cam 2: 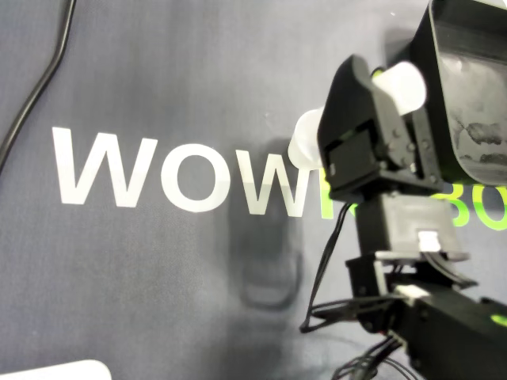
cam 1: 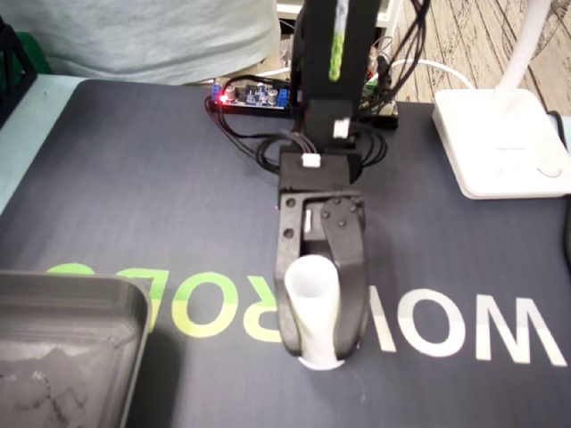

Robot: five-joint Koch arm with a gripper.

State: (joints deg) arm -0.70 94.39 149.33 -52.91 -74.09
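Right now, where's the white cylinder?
Fixed view, lower centre: white cylinder clamped in the gripper over the lettered mat, right of the grey tray.

In my fixed view, the dark rubber mat with printed lettering [cam 1: 134,178] lies under everything. The black two-jaw gripper [cam 1: 323,343] is near the mat's front middle, one jaw on each side of the white plastic tube [cam 1: 310,299], both touching it. The grey plastic tray [cam 1: 80,290] sits at the front left corner, well apart from the tube. Behind the arm lies the small circuit board [cam 1: 254,94]. The white plastic lamp base [cam 1: 495,143] stands at the back right edge. In my overhead view, the tray [cam 2: 475,95] is just right of the tube [cam 2: 307,141], and a black cable [cam 2: 32,95] runs far left.
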